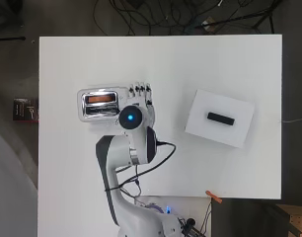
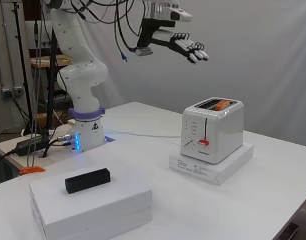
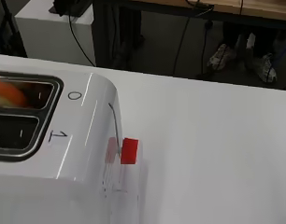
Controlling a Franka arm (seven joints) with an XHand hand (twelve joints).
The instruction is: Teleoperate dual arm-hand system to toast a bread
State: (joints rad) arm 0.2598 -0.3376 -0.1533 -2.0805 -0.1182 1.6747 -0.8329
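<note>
**A:** Notes from my station. Starting nearest the side camera: a small black block [image 2: 87,180] lies flat on a white box [image 2: 93,210] near that edge of the table [image 2: 273,200]. Not part of my job, and well apart from everything else.

**B:** And beyond it?

**A:** The toaster [image 2: 213,130], on its own low white platform [image 2: 213,169] toward the middle of the table. The bread [image 1: 102,98] is already down in one slot; only an orange-brown edge shows above the rim. The other slot looks empty. The red lever [image 3: 129,151] sits at the bottom of its track on the end panel that faces the side camera.

**B:** The hand?

**A:** The hand [image 2: 185,46] is high above the toaster, well clear of it, fingers straight and relaxed, holding nothing. From overhead it hangs just past the lever end of the toaster rather than over the slots. I judge that's the sensible place for it: the wrist camera looks at a slant onto the lever.

**B:** So what's left?

**A:** In my judgement, the loading is done and the lever is already pressed down.
</note>
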